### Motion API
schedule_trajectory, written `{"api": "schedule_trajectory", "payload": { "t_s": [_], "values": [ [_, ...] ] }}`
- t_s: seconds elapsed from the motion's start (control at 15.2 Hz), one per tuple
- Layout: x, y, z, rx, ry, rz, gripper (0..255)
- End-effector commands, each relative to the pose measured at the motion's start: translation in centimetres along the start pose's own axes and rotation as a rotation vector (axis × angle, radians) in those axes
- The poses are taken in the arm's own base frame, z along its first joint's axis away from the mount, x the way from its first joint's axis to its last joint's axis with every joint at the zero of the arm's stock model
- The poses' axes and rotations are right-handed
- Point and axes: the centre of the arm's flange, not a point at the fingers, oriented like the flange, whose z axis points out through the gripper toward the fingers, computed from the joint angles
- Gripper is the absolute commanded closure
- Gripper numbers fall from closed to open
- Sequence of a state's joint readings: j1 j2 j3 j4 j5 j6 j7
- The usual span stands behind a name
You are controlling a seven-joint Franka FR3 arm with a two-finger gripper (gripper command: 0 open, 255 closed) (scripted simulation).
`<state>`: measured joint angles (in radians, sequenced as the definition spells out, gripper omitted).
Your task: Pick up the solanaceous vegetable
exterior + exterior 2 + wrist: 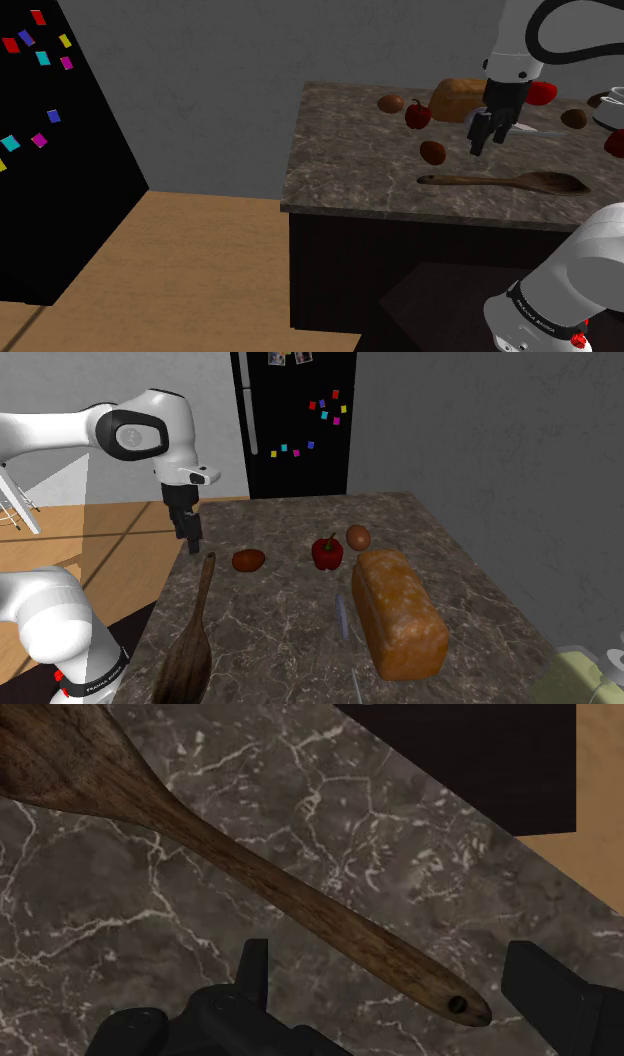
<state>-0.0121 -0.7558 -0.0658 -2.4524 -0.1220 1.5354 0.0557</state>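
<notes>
A red bell pepper (418, 114) (327, 552) with a dark stem stands on the dark marble counter (350, 165) (290, 642). Two brown potato-like lumps lie close by: one (391, 103) (358, 536) beside the pepper, the other (432, 152) (249, 559) nearer the counter's front. My black gripper (483, 140) (190, 537) (400, 994) hangs open above the counter, to the shoulder view's right of the pepper and apart from it. Under it lies the handle end of a wooden spoon (510, 182) (195, 632) (200, 834), passing between the spread fingers without touching them.
A loaf of bread (458, 100) (400, 612) lies behind the pepper. A third brown lump (574, 118), red items (542, 93) (615, 145) and a white bowl (610, 105) sit toward the shoulder view's right. A black fridge (50, 150) (300, 422) with magnets stands beyond the counter edge.
</notes>
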Motion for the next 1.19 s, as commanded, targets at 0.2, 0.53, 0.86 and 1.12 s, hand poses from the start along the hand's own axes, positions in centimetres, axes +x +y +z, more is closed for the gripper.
{"api": "schedule_trajectory", "payload": {
  "t_s": [0.2, 0.53, 0.86, 1.12],
  "values": [
    [3.3, 1.9, -0.3, -0.001, 0.009, -0.006, 0],
    [8.8, 5.1, -0.9, -0.004, 0.025, -0.016, 0],
    [14.3, 8.2, -1.6, -0.006, 0.041, -0.026, 0],
    [18.7, 10.7, -2.2, -0.008, 0.053, -0.035, 0]
  ]
}}
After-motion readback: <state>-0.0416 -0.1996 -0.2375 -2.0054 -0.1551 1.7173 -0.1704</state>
